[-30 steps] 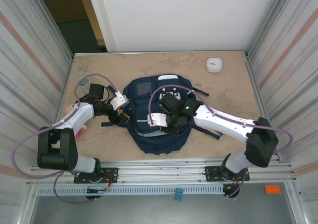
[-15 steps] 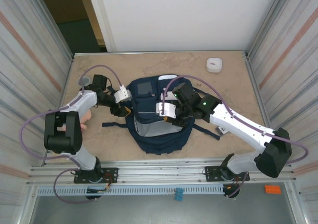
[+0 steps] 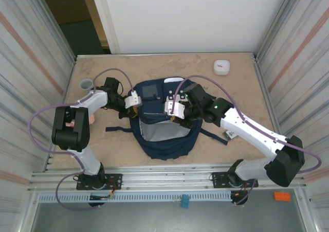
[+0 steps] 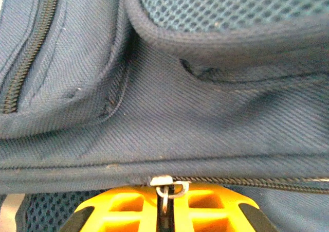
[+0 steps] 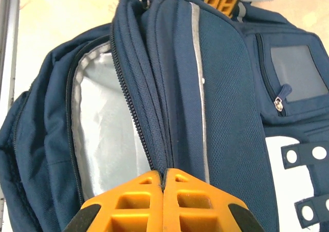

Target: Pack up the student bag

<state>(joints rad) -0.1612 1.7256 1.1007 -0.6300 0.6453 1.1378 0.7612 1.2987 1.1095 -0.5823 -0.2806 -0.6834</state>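
The student bag (image 3: 165,142), a navy backpack, lies flat in the middle of the table. Its main compartment gapes, showing pale grey lining (image 3: 156,132). My right gripper (image 3: 175,117) is shut on the edge of the bag's front panel (image 5: 226,88) beside the zipper teeth and holds it up off the lining (image 5: 103,134). At the bag's upper left side, my left gripper (image 3: 130,107) is shut on a small metal zipper pull (image 4: 165,190). Navy fabric (image 4: 205,103) lies close in front of the left gripper (image 4: 164,203).
A grey cup (image 3: 86,84) stands at the left rear of the table. A small white container (image 3: 221,67) sits at the right rear. Something pink (image 3: 91,119) lies beside the left arm. Metal walls close in both sides.
My right gripper has moved toward the back with the front panel, and the opening now shows more grey lining. My left gripper has moved a little toward the bag's middle.
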